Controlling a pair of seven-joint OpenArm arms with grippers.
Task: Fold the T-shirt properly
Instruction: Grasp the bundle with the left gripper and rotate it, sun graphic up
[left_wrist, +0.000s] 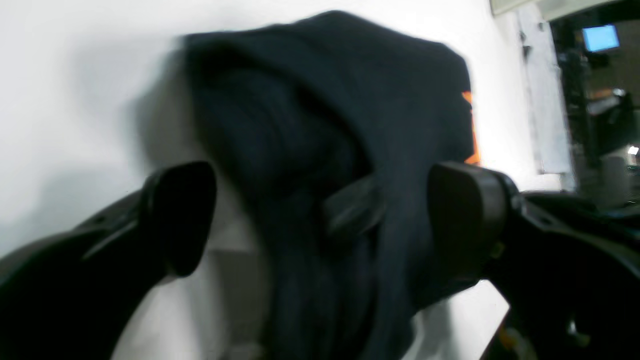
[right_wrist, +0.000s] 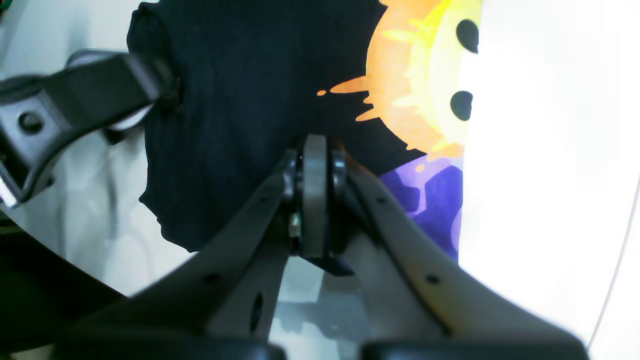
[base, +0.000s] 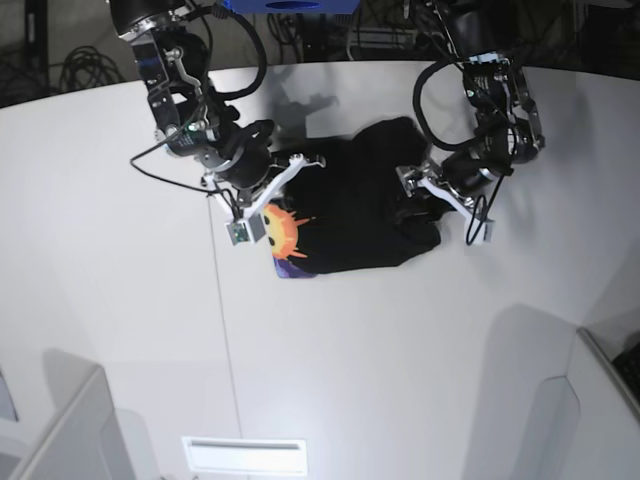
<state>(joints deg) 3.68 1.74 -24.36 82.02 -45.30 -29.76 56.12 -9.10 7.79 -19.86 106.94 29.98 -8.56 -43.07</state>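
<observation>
The big white counter (base: 420, 340) is lying under everything, and it is carrying the T-shirt (base: 355, 215) near its far middle, between my two arms. The T-shirt is lying in a bunched black heap, and its sun face print (right_wrist: 430, 80) is showing at the end by my right arm, orange and yellow, with purple (right_wrist: 435, 200) just beside it. In the base view, that bright corner is peeking out at the near left end of the heap. My right gripper (right_wrist: 314, 150) is sitting at the print end, and its jaws are pressing tight together with black cloth below their tips. I am holding them above the T-shirt there, right at the edge of the print. My left gripper (left_wrist: 320, 215) is hanging over the other end of the T-shirt, and its jaws are standing wide apart. The dark cloth is running up between them, but the picture is blurry and I cannot tell whether it is touching either side. A thin strip of orange (left_wrist: 470, 125) is showing at the far edge of the cloth in my left wrist view.
</observation>
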